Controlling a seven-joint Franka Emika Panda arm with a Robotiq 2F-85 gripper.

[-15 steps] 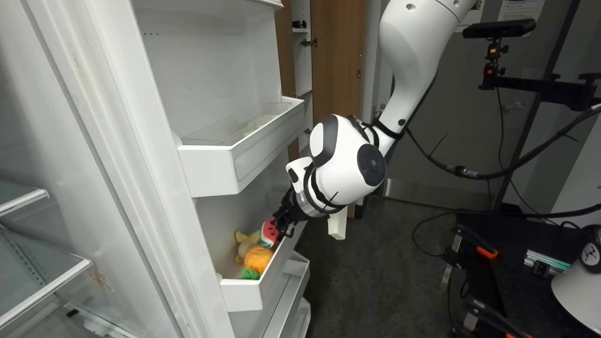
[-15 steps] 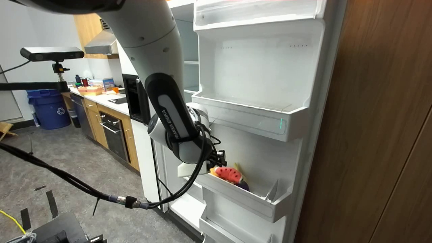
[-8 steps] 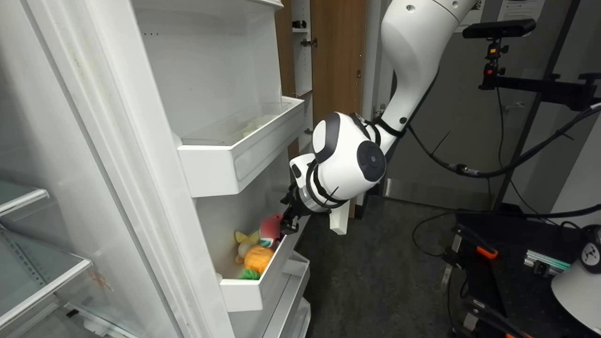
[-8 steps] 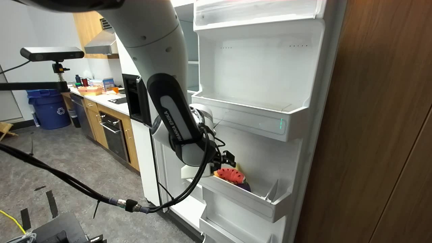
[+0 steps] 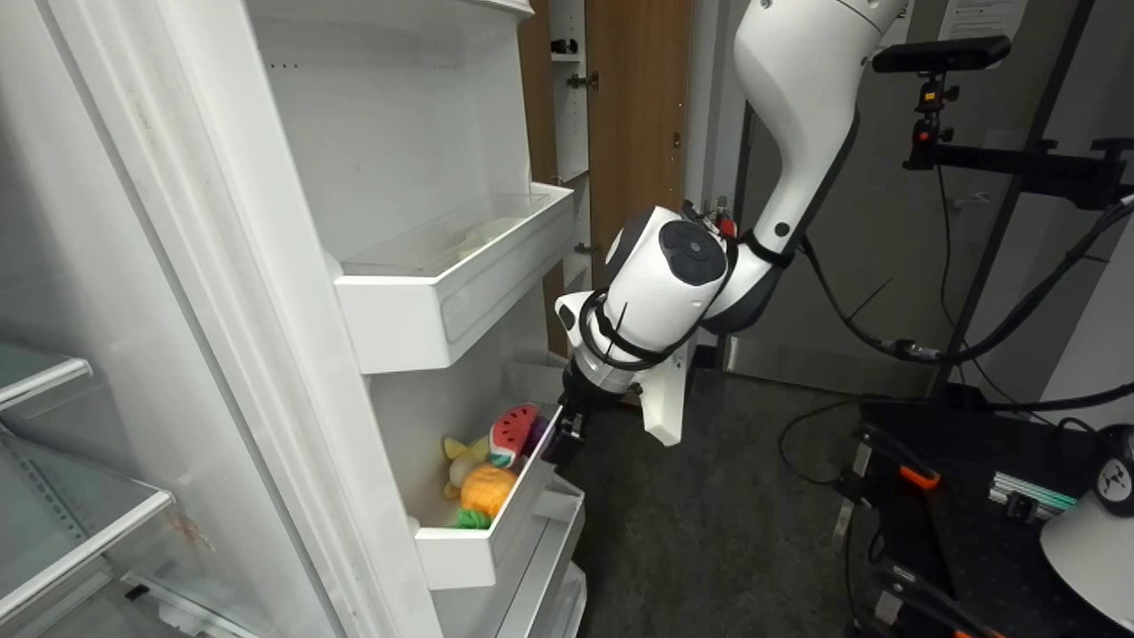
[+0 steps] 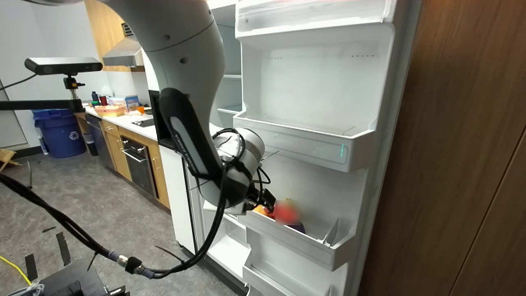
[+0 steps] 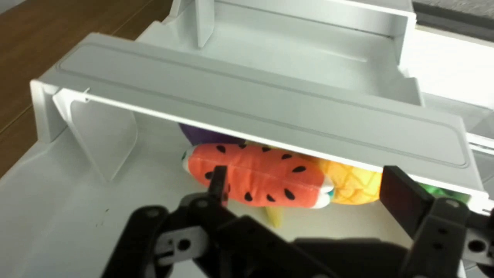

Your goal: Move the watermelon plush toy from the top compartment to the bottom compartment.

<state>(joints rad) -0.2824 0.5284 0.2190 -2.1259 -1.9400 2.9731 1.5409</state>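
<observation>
The watermelon plush toy [image 5: 512, 431], red with black seeds and a white-green rim, lies in the bottom compartment [image 5: 456, 558], leaning among other toys. It is blurred in an exterior view, but the wrist view shows the watermelon plush toy [image 7: 258, 175] lengthwise behind the bin's front wall. Higher up, the top compartment [image 6: 304, 144] holds no watermelon. My gripper [image 5: 560, 443] is at the front lip of the lower bin. In the wrist view the gripper [image 7: 305, 172] has its fingers spread wide; one finger [image 7: 219, 181] overlaps the plush in the picture, and nothing is gripped.
Sharing the lower bin are an orange pineapple plush [image 5: 487, 489], a pale yellow plush [image 5: 465, 462] and a purple toy [image 7: 208, 134]. A clear divider [image 7: 104, 135] stands at one end. Another white bin [image 6: 267, 281] sits below. The upper bin's front wall overhangs above.
My gripper has opened and drawn back from the watermelon toward the bin's front lip, its wrist turning. The watermelon stays almost in place and shows more fully, with the purple toy beside it.
</observation>
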